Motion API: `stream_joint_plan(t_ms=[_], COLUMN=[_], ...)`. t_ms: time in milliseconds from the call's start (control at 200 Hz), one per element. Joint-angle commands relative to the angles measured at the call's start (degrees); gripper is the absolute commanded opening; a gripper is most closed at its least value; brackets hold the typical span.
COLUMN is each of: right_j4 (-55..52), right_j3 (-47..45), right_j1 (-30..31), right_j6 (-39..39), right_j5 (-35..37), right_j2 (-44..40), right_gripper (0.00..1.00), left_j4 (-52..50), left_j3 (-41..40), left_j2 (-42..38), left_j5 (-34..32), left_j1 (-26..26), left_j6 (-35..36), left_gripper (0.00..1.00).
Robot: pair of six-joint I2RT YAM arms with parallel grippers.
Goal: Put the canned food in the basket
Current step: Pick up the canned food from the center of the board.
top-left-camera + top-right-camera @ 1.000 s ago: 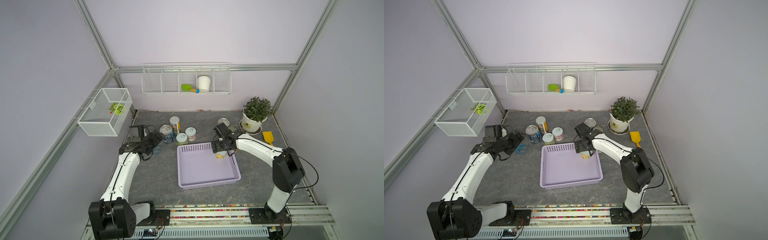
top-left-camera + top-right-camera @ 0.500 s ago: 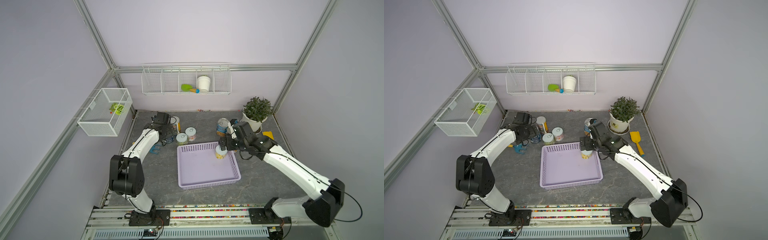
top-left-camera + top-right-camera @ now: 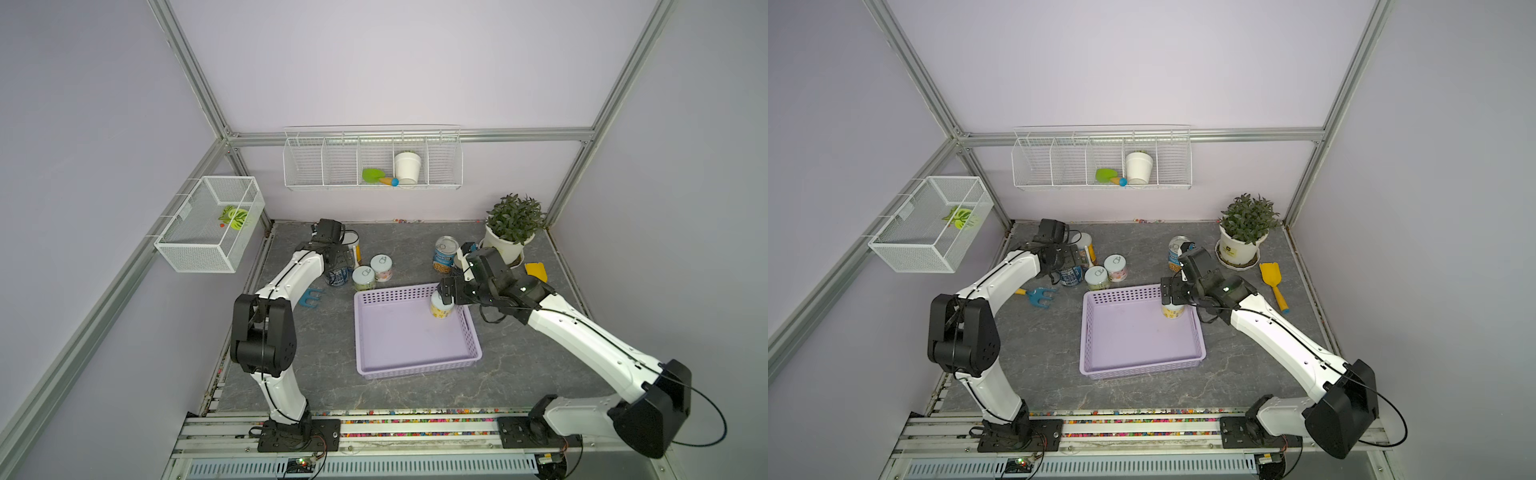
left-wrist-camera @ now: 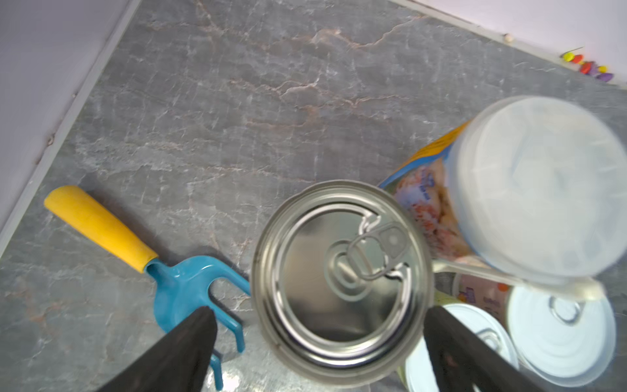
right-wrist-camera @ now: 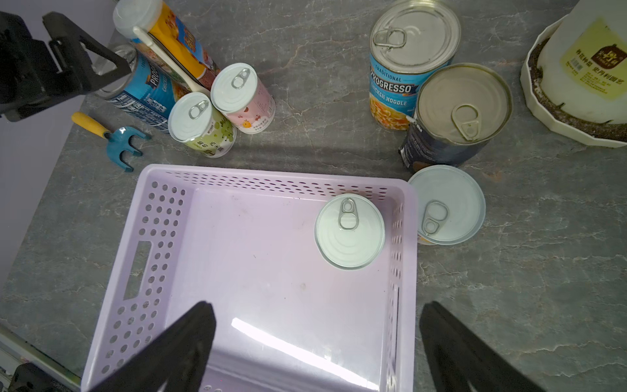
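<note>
A white wire rack [image 3: 316, 166] with upright dividers hangs on the pale lilac back wall [image 3: 395, 62], hooked on a silver metal bar [image 3: 519, 134] that runs across it. From the ends of that bar, slanted silver posts [image 3: 187, 66] climb toward the upper corners. Below the rack lies the bench [image 3: 328, 374], a grey stone-look slab veined in white and rust. Left of the rack, a white mesh box [image 3: 195, 253] juts from the side wall [image 3: 62, 166]. Opposite the rack, along the bench's near edge, run silver rails [image 3: 415, 432] with a strip of coloured specks. The light is soft and even, the shadows faint.
</note>
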Motion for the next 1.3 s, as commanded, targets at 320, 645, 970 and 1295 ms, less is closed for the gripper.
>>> stream_joint_plan(t_ms=[320,645,970,1295], right_j4=[-0.47,-0.5,-0.4,-0.75], right_j3=[0.9,1.07,1.24,1.69], right_j1=[-0.04,-0.02,-0.02,-0.03], right_j6=[0.6,0.47,0.49,0.49], right_j5=[0.13,0.08,0.13,-0.22], right_j2=[0.72,1.13,2.06,2.83], right_gripper=[0.98,0.98,0.98,0.98], left_j4=[-0.41,-3.86,-4.38,-3.36], left_j3=[1.71,6.39,7.77,7.49], left_j2=[4.35,8.72,8.12,8.36], left_j5=[0.65,-5.12,-3.01,1.41], left_j1=[-0.09,-0.04,2.31,4.39], left_j6=[1.62,0.19,-0.84,-1.14], left_gripper=[1.0,0.96,0.96,0.83])
